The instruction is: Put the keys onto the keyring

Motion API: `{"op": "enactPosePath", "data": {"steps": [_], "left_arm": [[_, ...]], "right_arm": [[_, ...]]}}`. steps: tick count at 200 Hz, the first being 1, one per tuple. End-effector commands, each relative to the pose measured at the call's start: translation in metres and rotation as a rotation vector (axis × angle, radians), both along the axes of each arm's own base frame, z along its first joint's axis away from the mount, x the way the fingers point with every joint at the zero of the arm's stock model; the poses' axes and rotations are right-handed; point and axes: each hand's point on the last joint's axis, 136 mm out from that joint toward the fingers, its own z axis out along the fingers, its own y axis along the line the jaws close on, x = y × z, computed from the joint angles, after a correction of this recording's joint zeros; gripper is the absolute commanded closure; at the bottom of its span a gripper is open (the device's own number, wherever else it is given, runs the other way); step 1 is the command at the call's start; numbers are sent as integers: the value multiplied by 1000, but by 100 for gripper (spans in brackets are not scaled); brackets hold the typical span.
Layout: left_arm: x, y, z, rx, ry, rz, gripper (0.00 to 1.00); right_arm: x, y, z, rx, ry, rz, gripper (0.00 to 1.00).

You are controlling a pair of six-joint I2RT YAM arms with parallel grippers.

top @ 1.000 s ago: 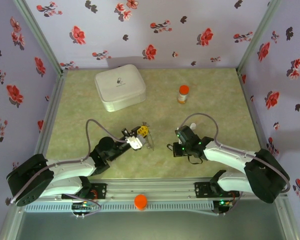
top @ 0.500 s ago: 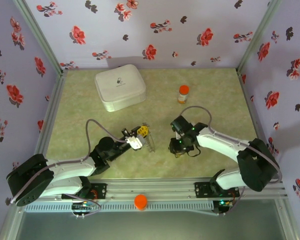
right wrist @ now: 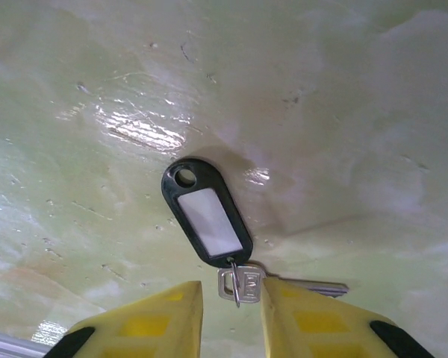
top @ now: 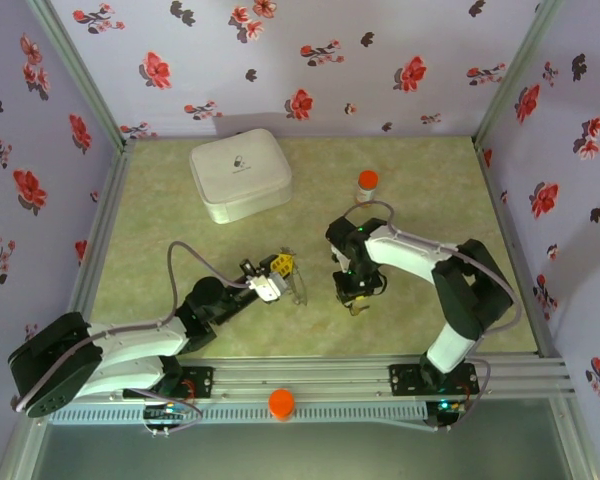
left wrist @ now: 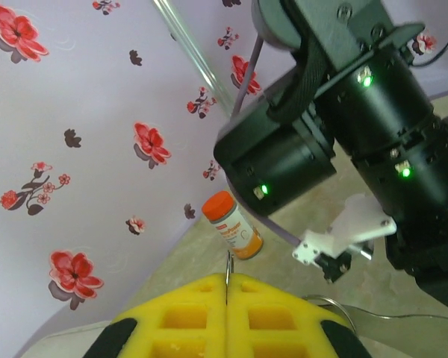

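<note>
A silver key [right wrist: 248, 282] lies flat on the table, joined by a small ring to its black head, an oval tag with a white label [right wrist: 205, 212]. My right gripper [right wrist: 231, 292] points down at it, open, with one yellow finger on each side of the key's top end, not touching it. My left gripper [left wrist: 226, 282] is shut on the keyring [left wrist: 227, 262], a thin grey metal loop whose edge sticks up between the pads. In the top view the left gripper [top: 279, 268] holds this loop [top: 299, 286] just left of the right gripper [top: 355, 296]. The green-headed key is out of view.
An orange-capped pill bottle [top: 366, 186] stands at the back, also ahead of the left fingers [left wrist: 235, 227]. A white lidded box [top: 240, 175] sits at the back left. The right arm's black wrist [left wrist: 343, 127] looms close in front of the left gripper.
The right arm's elbow has swung left and farther back, while its gripper stayed low over the black-tagged key. The left arm has shifted only slightly, still holding the loop.
</note>
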Motion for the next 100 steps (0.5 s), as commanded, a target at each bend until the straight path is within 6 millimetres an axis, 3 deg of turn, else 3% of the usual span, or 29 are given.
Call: {"op": "enactPosePath", "data": {"steps": [1,100], "left_arm": [[-3,4,17,-62,-21,3,100],[-3,4,17,-62,-22,3,100]], "right_arm": [[-8,-1,1,-5,68,40,77],[-11,-1,-9,-24,91,54,85]]}}
